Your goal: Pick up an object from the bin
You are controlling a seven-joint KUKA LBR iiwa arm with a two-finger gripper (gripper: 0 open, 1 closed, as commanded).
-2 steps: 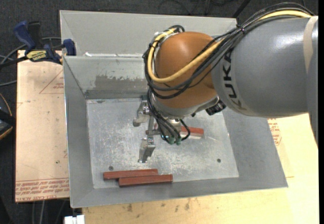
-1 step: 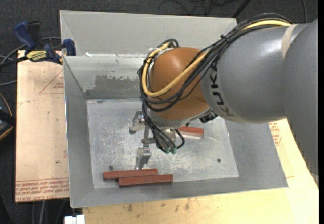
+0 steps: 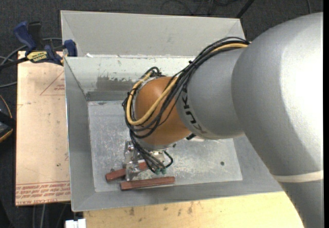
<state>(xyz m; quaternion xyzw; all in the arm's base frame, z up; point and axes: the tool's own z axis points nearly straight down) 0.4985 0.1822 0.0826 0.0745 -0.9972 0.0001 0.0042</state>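
Hanging low at the front-left of the bin point(image 3: 77, 134), fingers point(image 3: 132, 169) show as a short red-brown bar point(image 3: 115, 175) w/ a long red-brown bar point(image 3: 149, 182) just beyond, nearer the front wall. Can't tell if they're open or closed, or gripping anything.

Bright, even light is falling from above.
The bin point(image 3: 76, 134) is reflecting it softly off its pale walls; the arm point(image 3: 277, 83) is glowing along its top and darkening toward its near underside.

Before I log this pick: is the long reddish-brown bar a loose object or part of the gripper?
Part of the gripper: the bar is one of the fingers, joined to the hand.
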